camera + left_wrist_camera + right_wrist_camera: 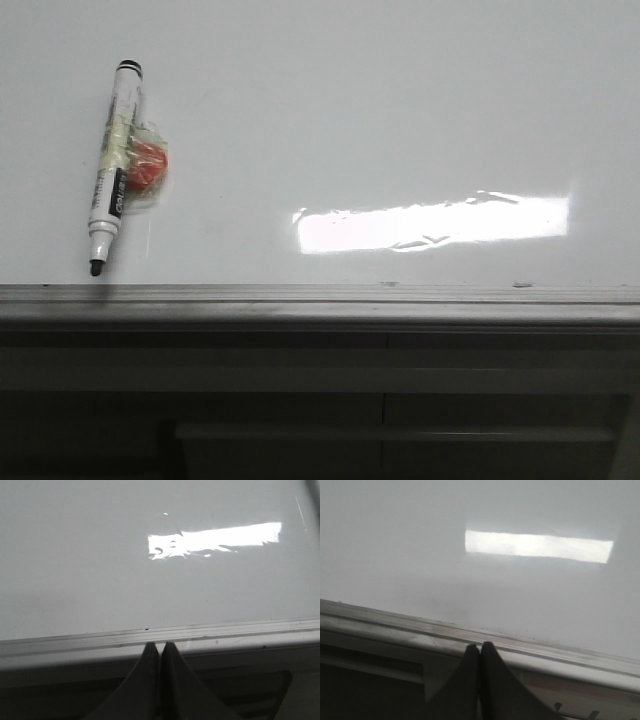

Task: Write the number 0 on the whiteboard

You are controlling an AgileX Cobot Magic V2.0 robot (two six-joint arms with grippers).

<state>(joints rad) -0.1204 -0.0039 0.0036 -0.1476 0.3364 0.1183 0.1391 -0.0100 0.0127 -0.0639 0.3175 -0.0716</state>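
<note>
From my seat, the front view shows neither arm. On the left wrist feed, my left claw [160, 652] sits at the bottom centre of the frame, its two dark fingers [146, 680] pressed flat together with only a thin seam between them, nothing held. The right wrist feed matches: my right claw [480, 652] at bottom centre, fingers [497, 685] closed tip to tip and empty. I can't see wrists or upper links.
</note>
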